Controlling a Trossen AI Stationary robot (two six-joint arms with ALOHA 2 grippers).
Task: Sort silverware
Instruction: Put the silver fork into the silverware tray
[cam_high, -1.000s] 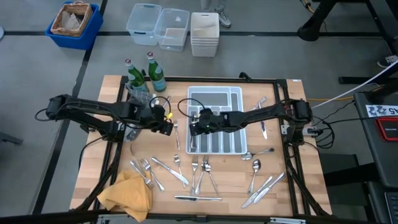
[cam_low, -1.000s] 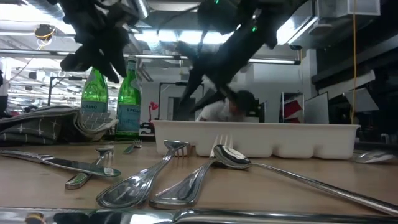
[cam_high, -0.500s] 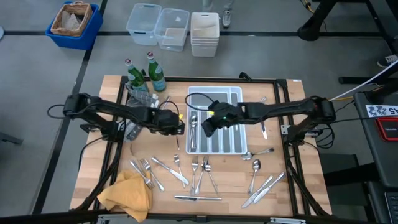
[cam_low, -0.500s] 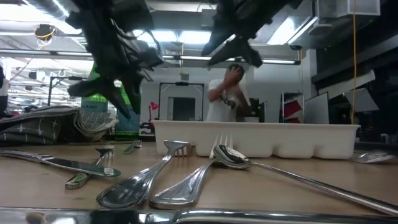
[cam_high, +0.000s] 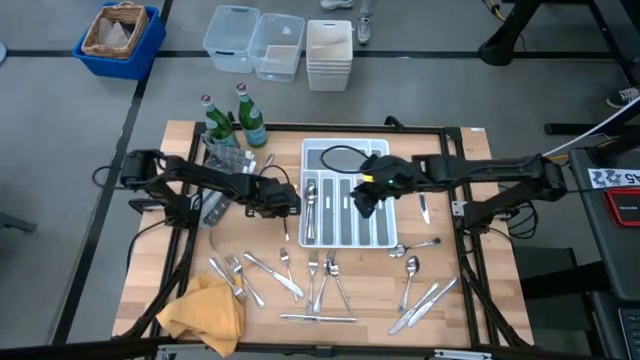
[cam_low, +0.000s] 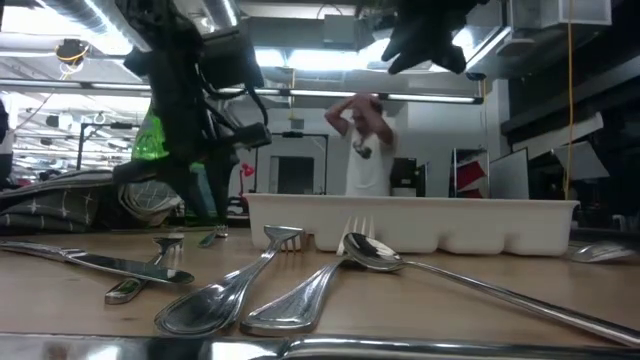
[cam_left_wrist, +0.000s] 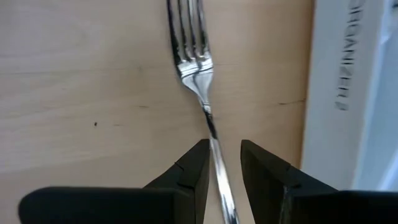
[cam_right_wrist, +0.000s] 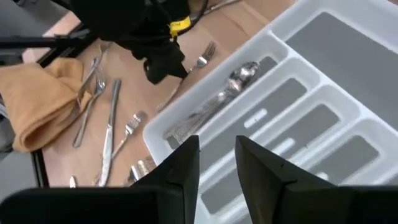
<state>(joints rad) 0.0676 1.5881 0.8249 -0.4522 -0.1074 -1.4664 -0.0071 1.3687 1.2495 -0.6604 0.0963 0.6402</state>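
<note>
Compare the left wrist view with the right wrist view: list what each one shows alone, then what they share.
Only the left wrist view shows the left gripper open, its dark fingers straddling the handle of the shiny silver fork on the wooden table.

Only the right wrist view shows the open right gripper above the tray, a silver spoon in an outer compartment, the crumpled yellow cloth and more loose cutlery.

Both show that fork beside the white compartmented plastic tray.

light: bright, even overhead | glare: ceiling strip lights (cam_low: 330, 60) blown out in low view, arms backlit to silhouettes | focus: foreground spoon (cam_low: 372, 255) soft | left wrist: fork (cam_left_wrist: 194, 68) slightly blurred, mirror highlights | shadows: faint
</note>
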